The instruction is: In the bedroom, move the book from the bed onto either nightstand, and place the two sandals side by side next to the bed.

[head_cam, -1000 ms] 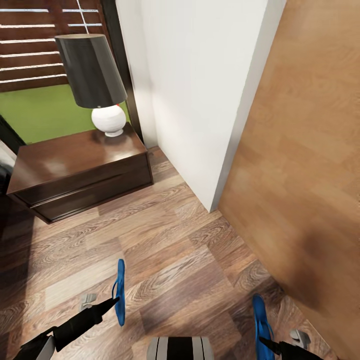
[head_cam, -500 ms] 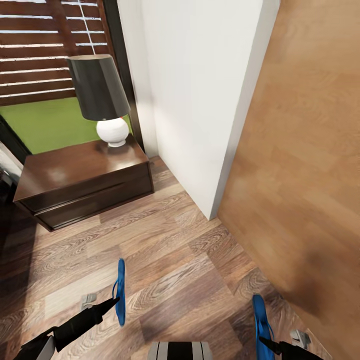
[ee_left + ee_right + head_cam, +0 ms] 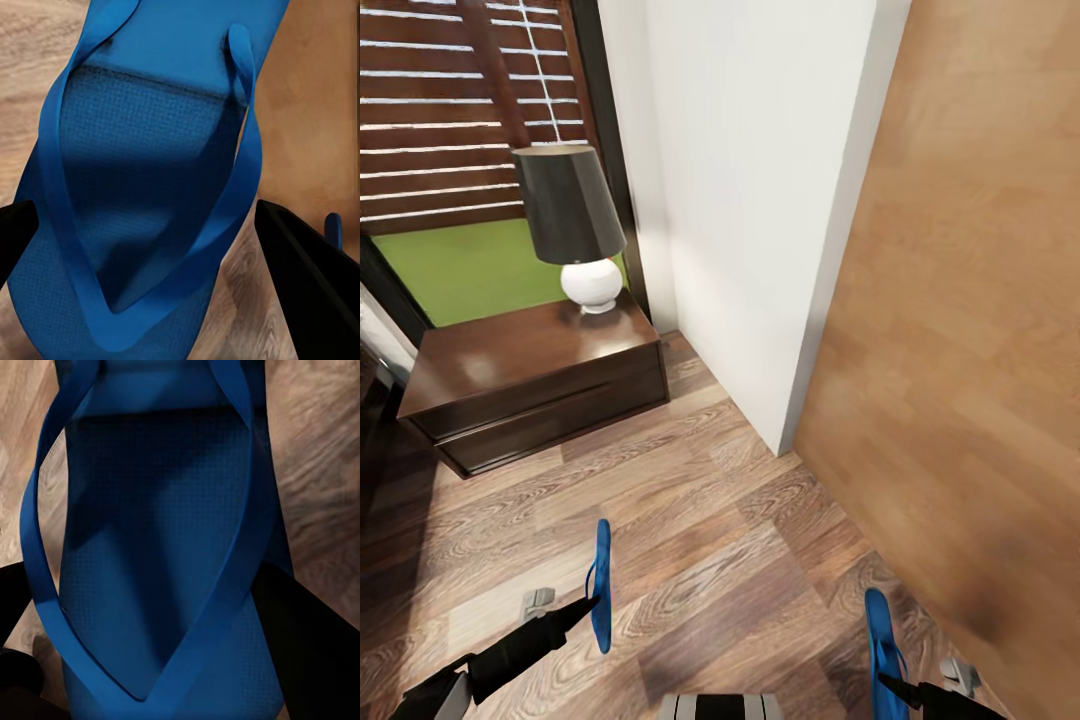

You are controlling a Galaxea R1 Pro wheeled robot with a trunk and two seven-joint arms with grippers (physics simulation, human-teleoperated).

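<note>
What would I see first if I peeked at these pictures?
Two bright blue sandals, one pinched in the left gripper and one in the right gripper, hanging above the wood floor. Next, the dark-shaded lamp on the brown nightstand by the window.

I see a table lamp (image 3: 575, 225), dark shade on a white round base, standing near a black window frame (image 3: 615, 160). White wall corner (image 3: 760, 200) ahead, light wood panel (image 3: 970, 330) to its right, wood-plank floor (image 3: 690, 520) below.
</note>
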